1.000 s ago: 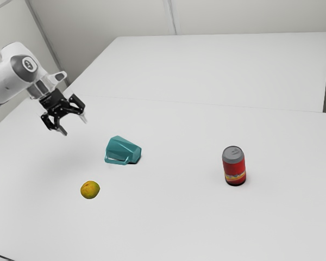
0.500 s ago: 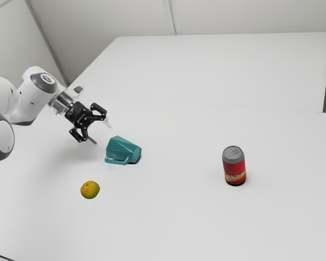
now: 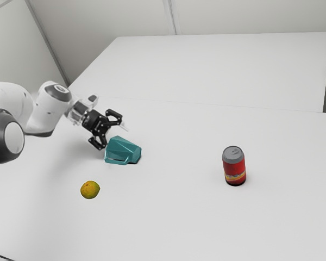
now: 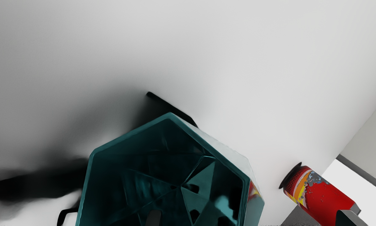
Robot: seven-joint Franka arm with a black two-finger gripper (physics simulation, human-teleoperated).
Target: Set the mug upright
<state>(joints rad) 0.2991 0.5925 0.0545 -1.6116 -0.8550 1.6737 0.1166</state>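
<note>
The teal faceted mug lies on its side on the white table, handle low on the side facing the exterior camera. At its open end, on the exterior view's left, is my gripper, fingers spread. In the wrist view the mug shows its open mouth toward my hand. The gripper is open there: one fingertip overlaps the mouth, the other stands outside the rim. Whether the first is inside the mug I cannot tell.
A red can with a grey top stands upright toward the exterior view's right. A yellow-orange fruit rests nearer the exterior camera than the mug. The white table extends around them, with a wall beyond.
My gripper has come down and across toward the exterior view's right, from well away from the mug to its open end. Mug, can and fruit have stayed put.
</note>
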